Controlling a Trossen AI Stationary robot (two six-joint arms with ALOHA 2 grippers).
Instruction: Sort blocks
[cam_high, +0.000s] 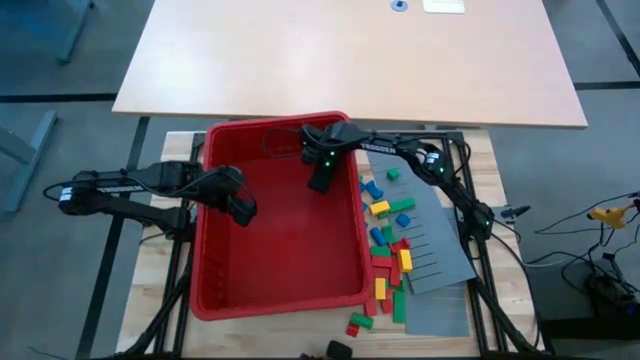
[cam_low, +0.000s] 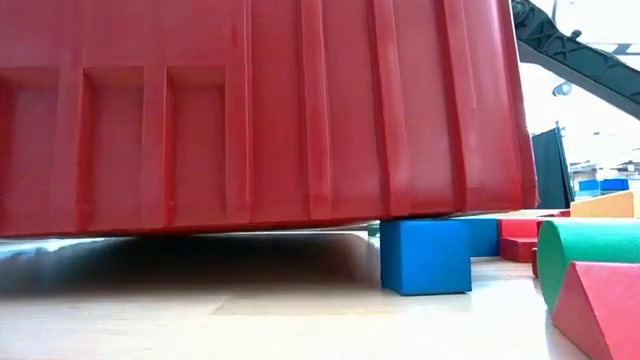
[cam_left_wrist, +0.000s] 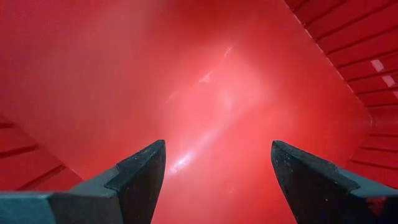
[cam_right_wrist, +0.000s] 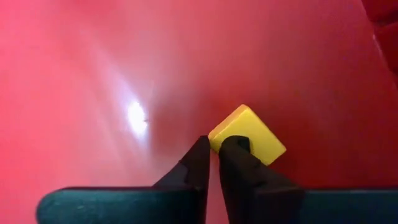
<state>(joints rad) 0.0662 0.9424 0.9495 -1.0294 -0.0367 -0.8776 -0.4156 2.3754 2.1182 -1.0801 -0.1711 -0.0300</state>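
Note:
The red bin stands mid-table, and both grippers are inside it. My left gripper hangs open by the bin's left wall with only the bare red floor between its fingers. My right gripper is at the bin's far right, with its fingers shut. A yellow block lies on the bin floor right at its fingertips. Many red, green, blue and yellow blocks lie scattered to the right of the bin. In the low view the bin's near right corner rests on a blue block. My right gripper has its shut fingertips at the near corner of the yellow block, coming slanting down from above. I cannot tell whether they touch the block. The block lies flat on the bin floor, not between the fingers.
A grey slotted panel lies under the loose blocks right of the bin. A green cylinder and a red wedge sit near the table's front right. A large tan table stands beyond the far edge.

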